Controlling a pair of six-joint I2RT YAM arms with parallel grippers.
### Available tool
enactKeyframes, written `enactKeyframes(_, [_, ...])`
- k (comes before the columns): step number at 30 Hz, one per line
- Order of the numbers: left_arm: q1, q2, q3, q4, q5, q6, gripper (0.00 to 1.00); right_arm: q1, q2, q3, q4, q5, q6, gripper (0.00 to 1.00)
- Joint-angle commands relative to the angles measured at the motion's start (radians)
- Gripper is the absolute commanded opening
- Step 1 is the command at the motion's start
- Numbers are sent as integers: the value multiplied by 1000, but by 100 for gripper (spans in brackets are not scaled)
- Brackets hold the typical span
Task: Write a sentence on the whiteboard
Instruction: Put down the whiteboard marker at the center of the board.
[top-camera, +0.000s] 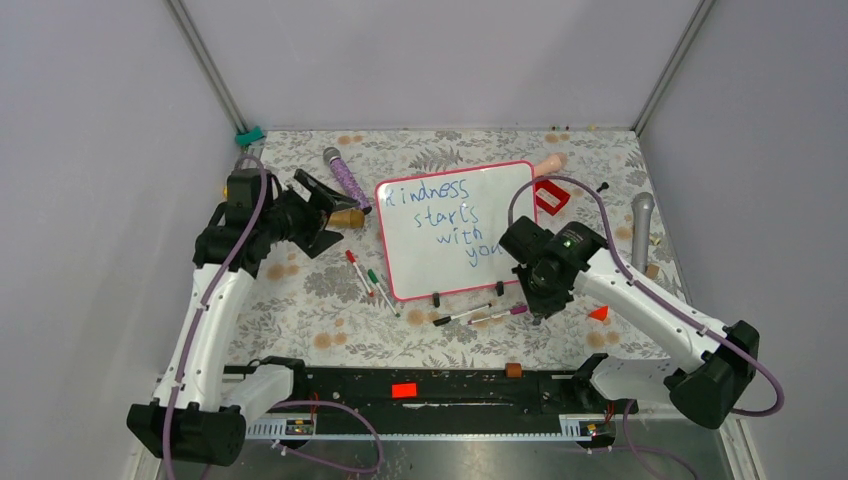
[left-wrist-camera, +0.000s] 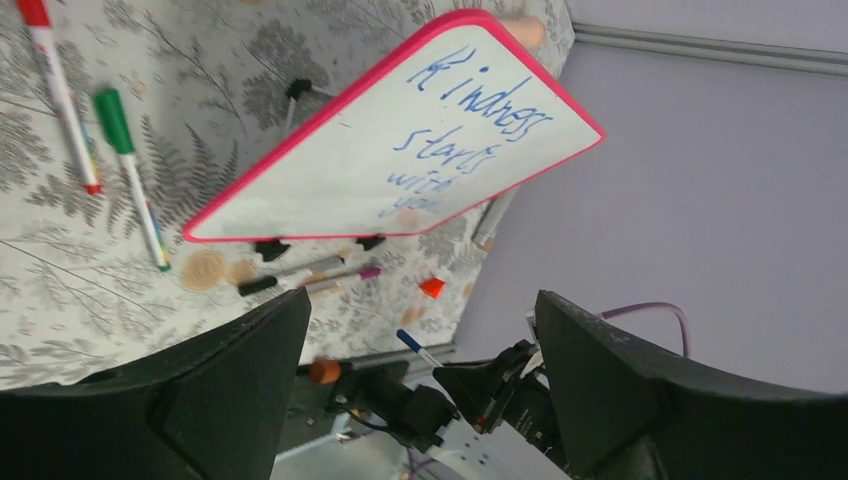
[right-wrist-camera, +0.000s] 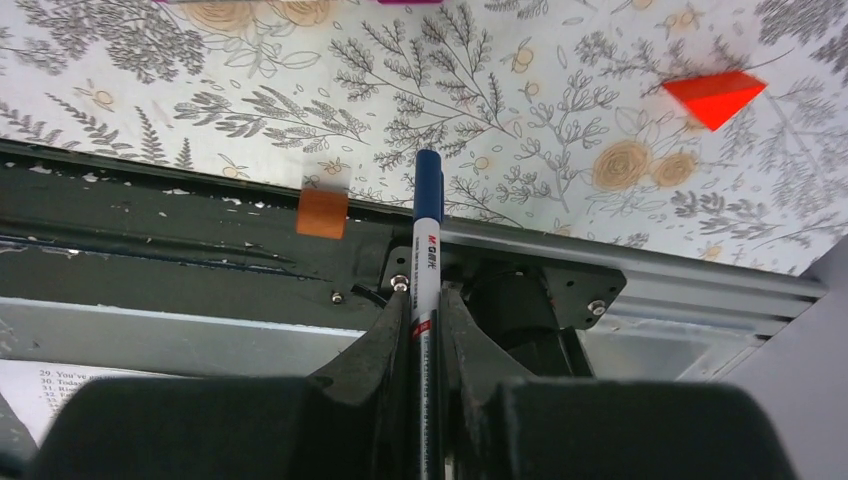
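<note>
Covering the whole work area, a floral-patterned table (top-camera: 300, 320) is noted. The whiteboard (top-camera: 420, 262) (left-wrist-camera: 330, 175), pink-rimmed, is found near the middle of the table, slightly toward 1 o'clock, its two black clip feet at the near edge. "Kindness starts with you" is read on it in blue ink.

The left gripper (top-camera: 325, 212) (left-wrist-camera: 422, 300) is seen at 9 o'clock of the board, just apart from its rim. Its jaws are spread wide and nothing is held between them.

The right gripper (top-camera: 537, 308) (right-wrist-camera: 422, 300) is placed at 4 o'clock of the board, beside its near right corner. Its jaws are clamped on a blue marker (right-wrist-camera: 428, 230), whose capped end is pointed down, toward the table top.

A red marker (top-camera: 357, 270) (left-wrist-camera: 60, 90) and a green marker (top-camera: 378, 285) (left-wrist-camera: 125, 160) are laid side by side at 7 o'clock of the board. A black-capped marker (top-camera: 462, 316) and a purple-capped marker (top-camera: 498, 314) are laid at 6 o'clock, just off the clip feet.

A red triangular piece (top-camera: 599, 313) (right-wrist-camera: 715, 95) is noted at 4 o'clock, beyond the right gripper. A small orange block (top-camera: 514, 370) (right-wrist-camera: 322, 213) is seen on the dark rail at 6 o'clock.
</note>
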Motion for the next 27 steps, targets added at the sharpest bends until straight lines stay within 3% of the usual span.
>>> enactKeyframes(1, [5, -83, -12, -5, -149, 120, 84, -42, -25, -101, 114, -51, 34, 0])
enactKeyframes(8, [5, -122, -30, 0, -243, 204, 99, -54, 6, -291, 376, 1, 98, 0])
enactKeyframes(12, [6, -115, -31, -1, -256, 264, 99, -53, 17, -392, 520, 59, 128, 0])
enactKeyframes(16, [6, -123, -55, 19, -290, 323, 99, -54, 44, -384, 500, 58, 130, 0])
enactKeyframes(20, [5, -130, -92, 33, -338, 351, 99, -57, -49, -335, 423, 67, 131, 0])
enactKeyframes(27, [5, -180, -118, 19, -400, 395, 99, -69, -176, -262, 397, -138, 76, 0])
